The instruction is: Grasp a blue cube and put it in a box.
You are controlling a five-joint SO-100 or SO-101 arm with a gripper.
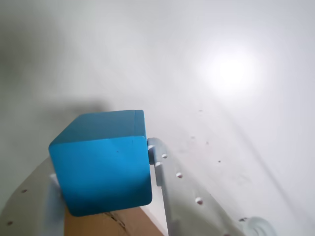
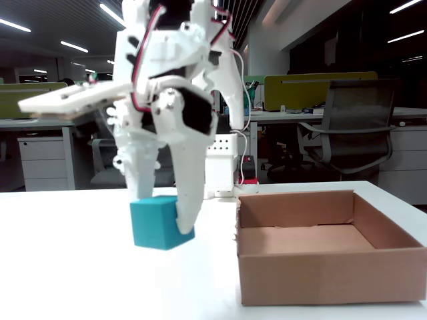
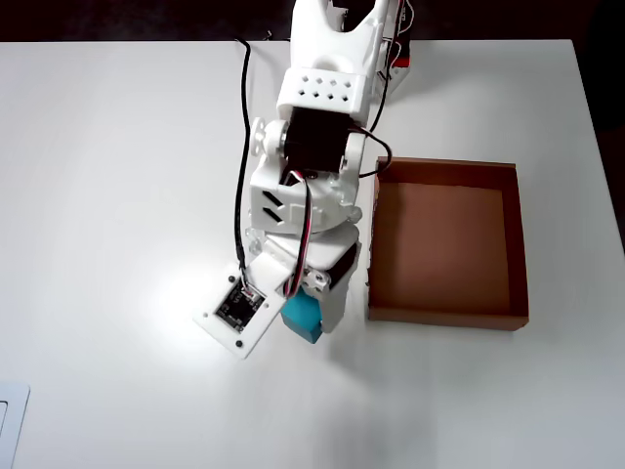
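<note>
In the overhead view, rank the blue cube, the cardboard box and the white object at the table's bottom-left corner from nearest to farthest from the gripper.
1. The blue cube: clamped in the gripper itself, below the arm.
2. The box: just right of the gripper, open and empty.
3. The white object: far off at the bottom-left edge, cut off by the frame.

1 blue cube [image 2: 155,224], 1 box [image 2: 313,267], 1 arm [image 3: 312,186].
</note>
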